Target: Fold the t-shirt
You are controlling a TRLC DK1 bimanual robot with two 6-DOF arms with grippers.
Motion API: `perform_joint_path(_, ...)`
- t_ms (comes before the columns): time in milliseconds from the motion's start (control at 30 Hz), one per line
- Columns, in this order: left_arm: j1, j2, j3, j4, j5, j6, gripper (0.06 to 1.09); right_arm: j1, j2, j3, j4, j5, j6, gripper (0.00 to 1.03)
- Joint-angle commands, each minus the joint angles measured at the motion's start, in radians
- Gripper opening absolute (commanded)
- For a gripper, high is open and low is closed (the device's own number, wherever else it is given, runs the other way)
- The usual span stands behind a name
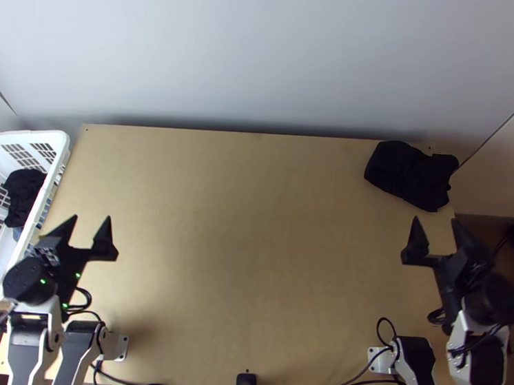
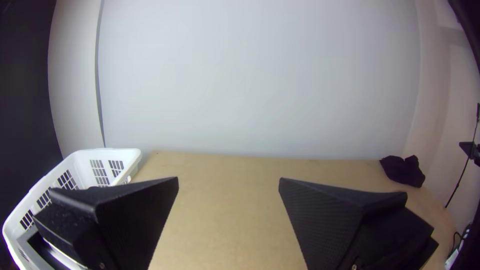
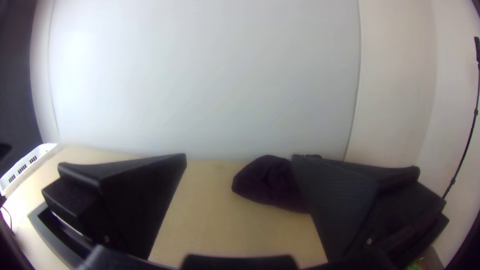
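Dark t-shirt (image 1: 411,174) (prob.) lies bunched on worktop (image 1: 241,226), far R corner, maybe parked to leave folding room. L end effector (image 1: 90,217) & R end effector (image 1: 435,219) gape, gripping 0 items, likely ready to grab. Basket (image 1: 53,135) w/ dark garment (image 1: 24,193): prob. supply.

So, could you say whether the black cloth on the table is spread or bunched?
Bunched: the cloth lies in a compact, uneven-edged heap.
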Motion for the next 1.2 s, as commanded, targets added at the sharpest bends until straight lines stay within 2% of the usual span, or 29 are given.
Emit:
perform_joint_path(0,-0.002,0.244,0.244,-0.058,0.001,-0.029,1.03,0.002,0.188,0.198,-0.025,0.024,-0.004,0.98)
perform_joint_path(300,-0.014,0.563,0.507,0.002,0.001,-0.075,1.03,0.008,0.495,0.395,0.047,0.045,-0.018,0.98)
perform_joint_path(667,-0.016,0.9,0.724,0.005,-0.008,-0.09,1.03,0.115,0.825,0.611,0.05,0.048,-0.041,0.98)
perform_joint_path(933,-0.007,1.034,0.787,0.045,-0.01,-0.086,1.03,0.12,0.9,0.62,0.042,0.048,-0.04,0.98)
perform_joint_path(1167,0.131,1.118,0.79,0.063,-0.01,-0.083,1.03,0.123,0.908,0.602,0.029,0.048,-0.018,0.98)
